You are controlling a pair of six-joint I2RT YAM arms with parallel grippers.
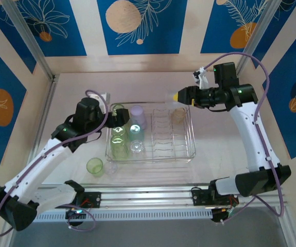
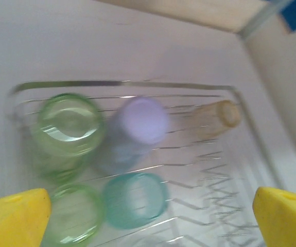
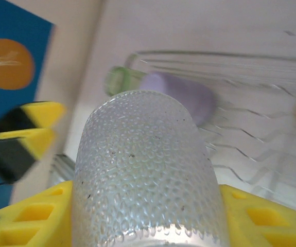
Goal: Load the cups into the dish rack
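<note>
Over the dish rack's (image 1: 193,150) far edge, toward its right end, our right gripper (image 1: 177,96) is clamped on a clear cup (image 3: 145,170). Its dimpled wall is pinched between both yellow fingers (image 3: 258,216).

What the coming move turns on is that cup's long axis. We judge that it lies close to level, running out from the fingers along the rack's far rail toward the rack's left end, not upright as it would have to stand on the wires. The rack therefore sits below the cup and a little to its near side. We expect the wrist will have to tip the cup as it comes down. We cannot tell from the right wrist view whether mouth or base leads.

The rack's left half is crowded. A green cup (image 1: 118,110), a lilac cup (image 1: 137,118) and a teal cup (image 1: 136,131) stand there with others packed beside them. An amber cup (image 1: 177,114) sits in the rack's far right part, just below our held cup. Bare wires remain in the rack's tined middle and its near right part, and the right arm is the nearer one to them.

Our left gripper (image 2: 150,221) hovers over the rack's left half with its fingers spread wide and nothing between them. Off the rack's near left corner, a loose green cup (image 1: 94,165) and a loose clear tumbler (image 1: 111,167) stand on the table (image 1: 220,154), nearer the left arm.
</note>
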